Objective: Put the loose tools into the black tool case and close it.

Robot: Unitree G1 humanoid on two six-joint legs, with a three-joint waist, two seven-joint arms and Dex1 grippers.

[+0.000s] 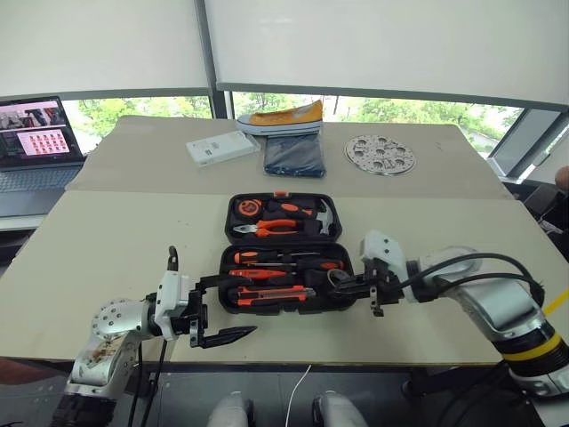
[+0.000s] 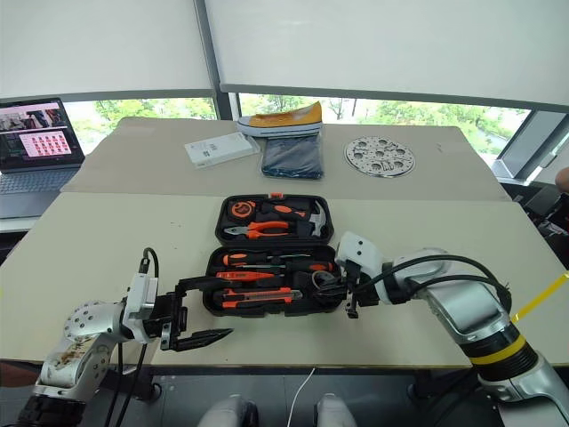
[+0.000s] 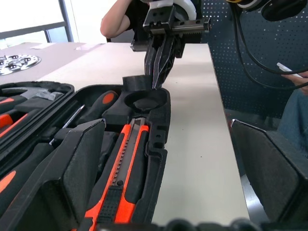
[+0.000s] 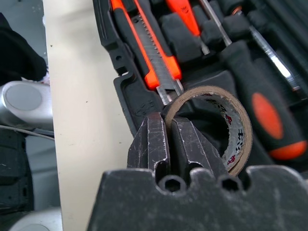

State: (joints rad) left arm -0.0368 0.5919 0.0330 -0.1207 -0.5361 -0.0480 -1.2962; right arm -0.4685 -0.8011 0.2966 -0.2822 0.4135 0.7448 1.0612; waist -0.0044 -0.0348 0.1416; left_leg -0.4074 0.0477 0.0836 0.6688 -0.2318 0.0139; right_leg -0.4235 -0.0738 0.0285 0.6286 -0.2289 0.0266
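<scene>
Now: last loose item, the tape roll [image 4: 226,127], is carried by the right hand [image 1: 348,286] over the open black tool case [image 1: 283,258].

Right hand is clamped tight on the roll's rim at the case's right end, near the counter's [image 1: 107,258] front edge; left hand [image 1: 233,311] stands wide and empty just beside the case's left front corner. Both black-and-orange screwdrivers [image 1: 302,263], the slim orange one and the utility knife [image 1: 271,295] already lie in the lower tray. Judgement: the roll must go into the round recess, then be released before the lid is folded. Left wrist view shows that empty recess [image 3: 147,102] under the right hand; right wrist view shows the pinch on the roll.
</scene>
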